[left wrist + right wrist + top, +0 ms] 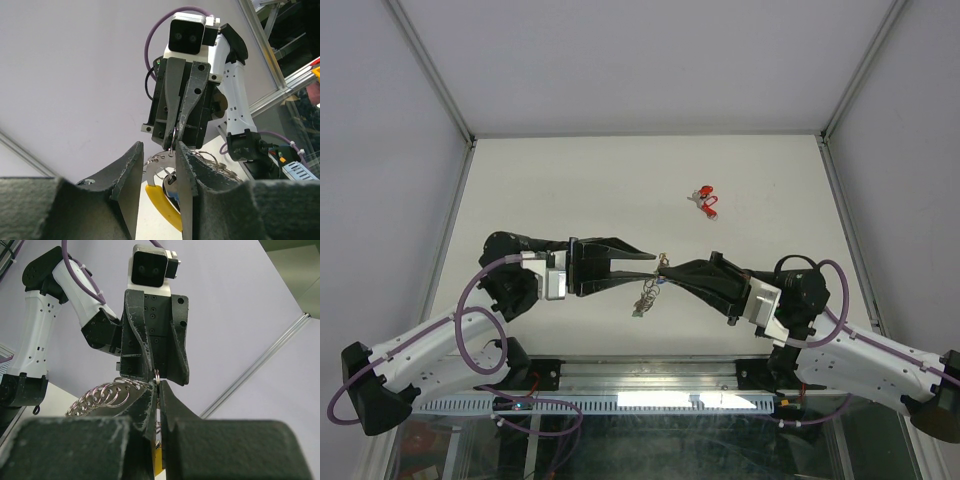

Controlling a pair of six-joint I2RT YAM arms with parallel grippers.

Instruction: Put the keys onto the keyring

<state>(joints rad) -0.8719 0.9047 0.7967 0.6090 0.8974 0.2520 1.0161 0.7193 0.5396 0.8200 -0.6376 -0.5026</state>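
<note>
The keyring hangs above the table between the two grippers. Its yellow arc and silvery rings show in the wrist views. My right gripper is shut on a small metal ring at the keyring's top. My left gripper is open, its fingers on either side of the keyring's top without gripping it. A key with a blue tag hangs on the keyring. A key with a red tag lies on the table, a little right of centre. No green tag is in view.
The white table is walled by white panels with metal frame posts at the back left and back right. A metal rail runs along the near edge.
</note>
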